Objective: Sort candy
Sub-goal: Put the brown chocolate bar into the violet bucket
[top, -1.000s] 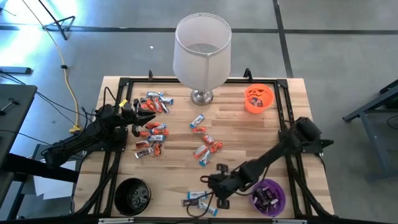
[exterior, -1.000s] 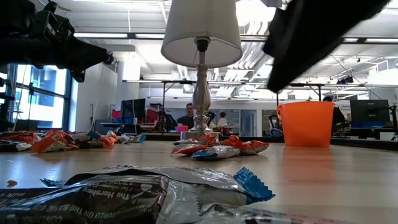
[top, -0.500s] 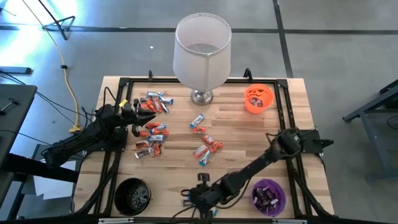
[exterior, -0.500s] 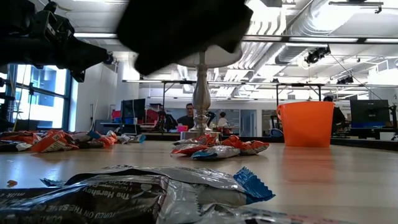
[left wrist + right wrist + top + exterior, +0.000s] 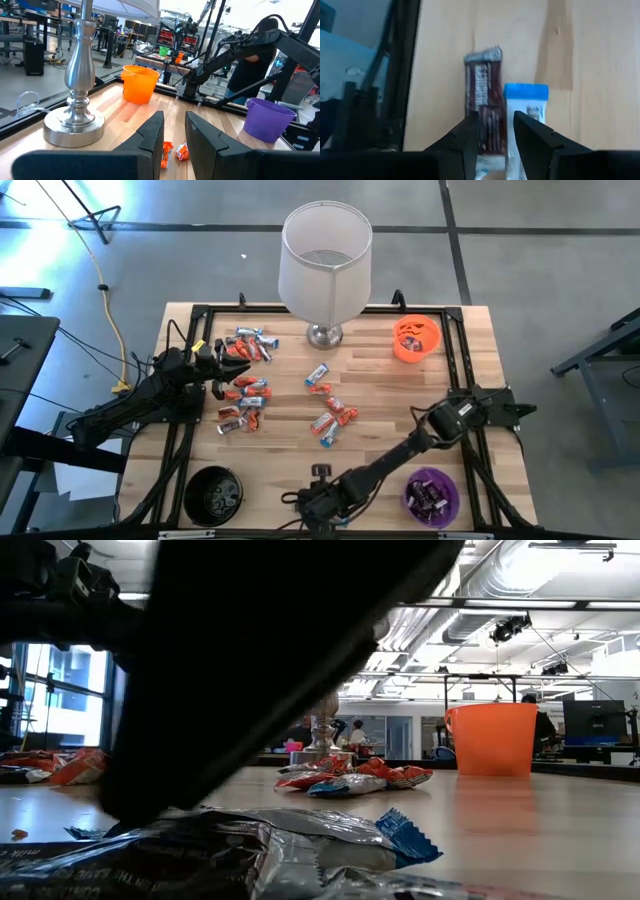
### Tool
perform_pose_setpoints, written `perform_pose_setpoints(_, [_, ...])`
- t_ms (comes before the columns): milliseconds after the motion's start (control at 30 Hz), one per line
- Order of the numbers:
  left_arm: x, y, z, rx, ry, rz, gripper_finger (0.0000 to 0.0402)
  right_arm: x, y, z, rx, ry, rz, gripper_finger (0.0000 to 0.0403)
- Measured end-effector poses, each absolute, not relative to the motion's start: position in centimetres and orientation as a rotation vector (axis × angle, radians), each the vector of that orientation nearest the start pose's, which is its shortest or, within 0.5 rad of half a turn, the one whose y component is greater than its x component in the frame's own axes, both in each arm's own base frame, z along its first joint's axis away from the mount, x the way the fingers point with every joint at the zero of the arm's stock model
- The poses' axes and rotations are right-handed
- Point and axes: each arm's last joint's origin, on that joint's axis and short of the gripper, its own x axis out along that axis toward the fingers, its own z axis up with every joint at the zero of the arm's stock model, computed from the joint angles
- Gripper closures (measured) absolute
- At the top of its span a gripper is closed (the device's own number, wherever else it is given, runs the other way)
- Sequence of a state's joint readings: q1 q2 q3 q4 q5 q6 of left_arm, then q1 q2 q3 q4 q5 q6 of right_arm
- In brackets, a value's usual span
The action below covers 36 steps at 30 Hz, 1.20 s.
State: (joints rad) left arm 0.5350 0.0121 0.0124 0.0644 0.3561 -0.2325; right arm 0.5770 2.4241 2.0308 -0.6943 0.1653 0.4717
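Shifting along the near edge of the table, my right arm has carried its gripper a little left and down at the front middle, where it now hangs over two wrapped bars; my left arm has not shifted from the table's left side. Behind them all stands the lamp, with the orange bowl at the far right and the black bowl at the near left.

Most of the candy lies scattered in loose clusters on the left half and at the centre of the table, and a few pieces already sit in the purple bowl. These bars look light and small, with crinkly, slick wrappers that would likely slide or twist if pinched by a flat end; across the middle of the body seems the surest hold.

In the right wrist view, the dark brown bar and the blue-white bar lie side by side, touching, just beyond my fingertips. That right gripper stands partly open, empty, above the brown bar. My left gripper, fingers narrowly parted, holds nothing and hovers above the orange-red pieces.
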Motion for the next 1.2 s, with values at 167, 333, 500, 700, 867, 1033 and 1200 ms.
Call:
perform_pose_setpoints(167, [8.7,4.0,17.3,-0.204,-0.078,0.171,0.0337,43.0,27.3,15.1,0.036,1.112,0.095,0.0286])
perform_pose_setpoints(333, [8.7,4.0,17.3,-0.204,-0.079,0.171,0.0337,42.9,27.6,14.7,0.110,1.142,0.101,0.0286])
perform_pose_setpoints(500, [8.7,4.0,17.3,-0.204,-0.078,0.171,0.0337,42.5,28.5,14.2,0.156,1.166,0.119,0.0286])
perform_pose_setpoints(700, [8.7,4.0,17.3,-0.204,-0.079,0.171,0.0337,42.4,28.7,13.9,0.178,1.172,0.109,0.0286])
perform_pose_setpoints(867, [8.7,4.0,17.3,-0.204,-0.078,0.171,0.0337,42.5,28.7,13.7,0.201,1.176,0.091,0.0298])
perform_pose_setpoints(1033, [8.7,4.0,17.3,-0.204,-0.079,0.171,0.0337,42.6,28.7,13.7,0.223,1.167,0.085,0.0368])
perform_pose_setpoints(1200, [8.7,4.0,17.3,-0.204,-0.078,0.171,0.0337,42.8,28.8,14.0,0.232,1.143,0.102,0.0387])
